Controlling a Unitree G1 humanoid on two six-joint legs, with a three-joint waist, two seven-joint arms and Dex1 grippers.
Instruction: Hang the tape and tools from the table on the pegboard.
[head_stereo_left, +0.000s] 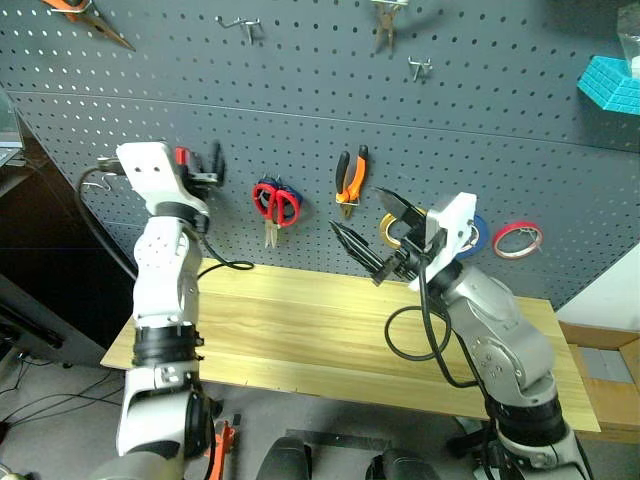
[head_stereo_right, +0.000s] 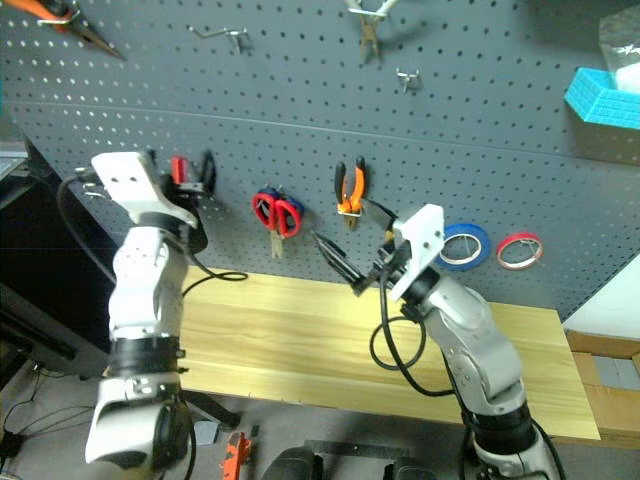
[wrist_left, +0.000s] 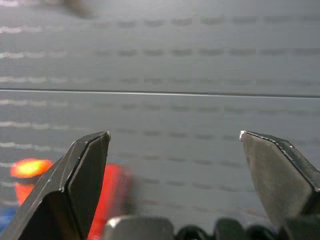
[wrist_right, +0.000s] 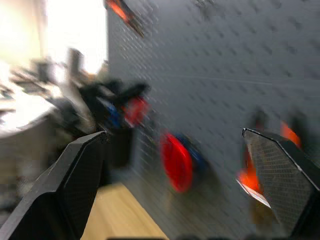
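**Two snag risks at the pegboard (head_stereo_left: 500, 130)**

Both grippers empty, jaws spread wide: left gripper (head_stereo_left: 205, 165) just beside the slim red-handled tool (head_stereo_left: 181, 157), right gripper (head_stereo_left: 378, 228) in front of the tape (head_stereo_right: 465, 245). Could knock either off its hook, through a finger catching a handle or the ring's rim on pulling away, down to the table (head_stereo_left: 300, 330). Between them, hung: red-handled scissors (head_stereo_left: 277, 203), blades down; pliers (head_stereo_left: 350, 180), orange-and-black handles up. Tape a wide blue ring, flat against the board

Bare light wooden tabletop (head_stereo_left: 300, 330) across the frame's lower middle, open for passage, dark grey perforated pegboard (head_stereo_left: 300, 110) walling off the back, red-handled scissors (head_stereo_left: 277, 205), orange-and-black pliers (head_stereo_left: 350, 180) and blue tape ring (head_stereo_right: 464, 245) jutting out at mid-height, upper-centre holes mostly free
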